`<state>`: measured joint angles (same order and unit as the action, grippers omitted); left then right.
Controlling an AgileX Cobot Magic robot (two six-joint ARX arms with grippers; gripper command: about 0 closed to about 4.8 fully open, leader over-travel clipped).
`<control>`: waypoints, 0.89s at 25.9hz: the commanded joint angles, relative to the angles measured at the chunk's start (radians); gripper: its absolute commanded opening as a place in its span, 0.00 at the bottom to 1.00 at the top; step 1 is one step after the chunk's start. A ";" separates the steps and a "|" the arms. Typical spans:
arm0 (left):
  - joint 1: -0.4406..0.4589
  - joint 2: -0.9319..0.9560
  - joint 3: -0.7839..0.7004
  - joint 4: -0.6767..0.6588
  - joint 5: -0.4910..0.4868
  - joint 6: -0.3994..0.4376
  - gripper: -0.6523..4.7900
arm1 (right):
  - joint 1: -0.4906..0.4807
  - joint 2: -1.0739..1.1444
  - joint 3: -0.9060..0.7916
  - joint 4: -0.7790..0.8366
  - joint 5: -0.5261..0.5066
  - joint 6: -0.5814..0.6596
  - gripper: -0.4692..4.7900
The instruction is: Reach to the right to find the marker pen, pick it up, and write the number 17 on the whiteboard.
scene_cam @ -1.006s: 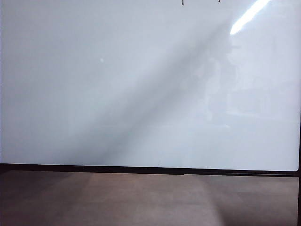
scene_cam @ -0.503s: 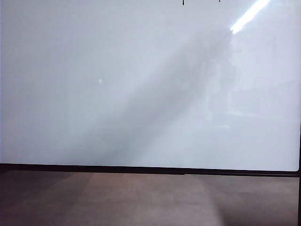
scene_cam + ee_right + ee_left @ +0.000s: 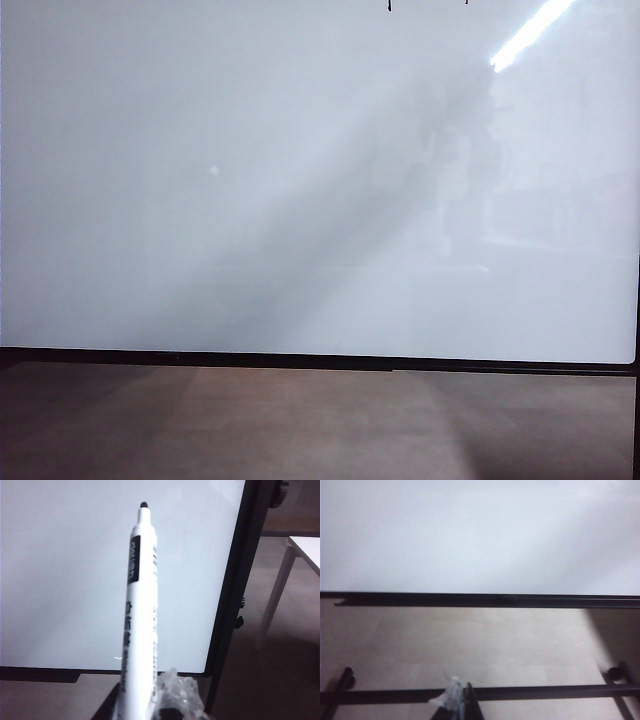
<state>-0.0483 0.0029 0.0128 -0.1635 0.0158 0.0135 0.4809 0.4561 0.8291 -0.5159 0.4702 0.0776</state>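
Observation:
The whiteboard fills most of the exterior view, glossy white with a thin black lower frame. Two tiny black stroke ends of the number 17 show at the picture's upper edge; the rest is cut off. Neither gripper appears in the exterior view. In the right wrist view my right gripper is shut on the marker pen, a white barrel whose uncapped black tip points at blank whiteboard. Whether the tip touches it I cannot tell. My left gripper is shut and empty, low in front of the whiteboard.
Brown-grey floor lies below the board. Black stand bars with small feet run across the floor in the left wrist view. The board's black side frame and a white table with a slanted leg show in the right wrist view.
A faint light speck and the dim reflection on the board have shifted slightly downward. The board, the floor and the stroke ends look the same.

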 commanded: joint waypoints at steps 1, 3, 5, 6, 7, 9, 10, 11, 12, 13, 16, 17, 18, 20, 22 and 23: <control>-0.002 0.001 -0.004 0.118 -0.004 0.013 0.11 | 0.001 0.001 0.004 0.011 0.000 0.000 0.07; -0.002 0.001 -0.004 0.163 -0.005 0.013 0.11 | 0.001 0.001 0.004 0.011 0.000 0.000 0.07; -0.002 0.001 -0.004 0.165 -0.004 0.012 0.11 | 0.001 0.001 0.004 0.011 0.000 0.000 0.07; -0.002 0.001 -0.004 0.164 0.000 0.012 0.11 | 0.001 0.001 0.004 0.011 0.000 0.000 0.07; -0.002 0.001 -0.004 0.166 0.006 0.012 0.11 | 0.001 0.001 0.004 0.011 0.000 0.000 0.07; -0.002 0.001 -0.004 0.165 0.006 0.013 0.11 | 0.001 0.001 0.004 0.011 0.000 0.000 0.07; -0.002 0.001 -0.004 0.163 0.006 0.013 0.11 | 0.001 0.001 0.004 0.011 0.000 0.000 0.07; -0.002 0.001 -0.004 0.161 0.006 0.013 0.11 | 0.001 0.001 0.004 0.011 0.000 0.000 0.07; -0.002 0.001 -0.004 0.161 0.006 0.013 0.11 | 0.001 0.001 0.004 0.011 0.000 0.000 0.07; -0.002 0.001 -0.004 0.161 0.006 0.013 0.11 | 0.001 0.001 0.004 0.011 0.000 0.000 0.07; -0.002 0.001 -0.004 0.159 0.006 0.013 0.11 | 0.001 0.001 0.004 0.011 0.000 0.000 0.07; -0.002 0.001 -0.004 0.158 0.006 0.013 0.11 | 0.001 0.001 0.004 0.011 0.000 0.000 0.07; -0.002 0.001 -0.004 0.158 0.006 0.013 0.11 | 0.001 0.001 0.004 0.011 0.000 0.000 0.07; -0.002 0.001 -0.004 0.158 0.006 0.013 0.11 | 0.001 0.001 0.004 0.011 0.000 0.000 0.07; -0.002 0.001 -0.004 0.158 0.006 0.013 0.11 | 0.001 0.001 0.004 0.011 0.000 0.000 0.07; -0.002 0.001 -0.004 0.158 0.006 0.013 0.11 | 0.001 0.001 0.004 0.011 0.000 0.000 0.07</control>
<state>-0.0483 0.0029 0.0078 -0.0124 0.0170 0.0254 0.4809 0.4561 0.8291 -0.5159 0.4706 0.0776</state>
